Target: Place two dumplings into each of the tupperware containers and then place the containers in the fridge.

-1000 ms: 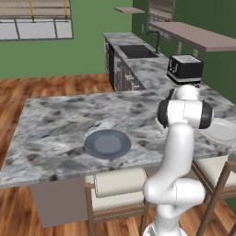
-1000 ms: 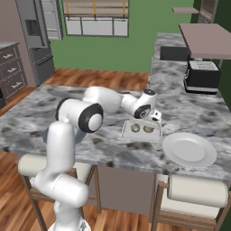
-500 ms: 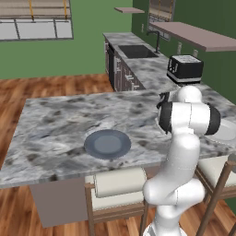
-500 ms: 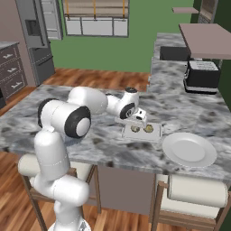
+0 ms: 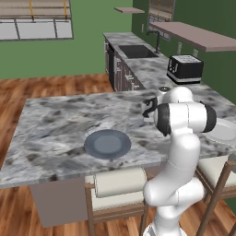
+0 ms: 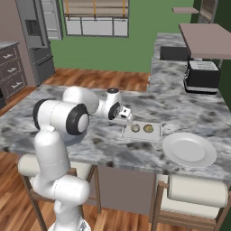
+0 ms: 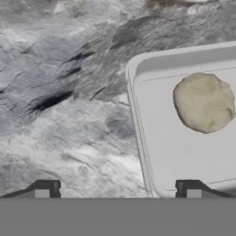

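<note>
A tupperware container (image 6: 142, 131) lies on the marble island with two dumplings (image 6: 135, 128) side by side in it. In the hand view its left end (image 7: 138, 115) shows, with one tan dumpling (image 7: 204, 102) inside. My gripper (image 6: 127, 119) hangs open and empty just above the container's left rim. One fingertip (image 7: 189, 188) is over the tub's floor and the other is over bare counter, so the gripper (image 7: 117, 189) straddles that rim. The grey fridge (image 6: 34, 40) stands far off at the back left.
A round white plate (image 6: 188, 150) lies right of the container near the island's front edge. A blue-grey plate (image 5: 107, 144) sits mid-island. A black toaster (image 6: 202, 76) stands on the far counter, beyond it a sink (image 5: 136, 50). Stools are tucked under the island's front.
The gripper has slid left from above the container's right end to its left rim, staying open. Both dumplings stay in the container.
</note>
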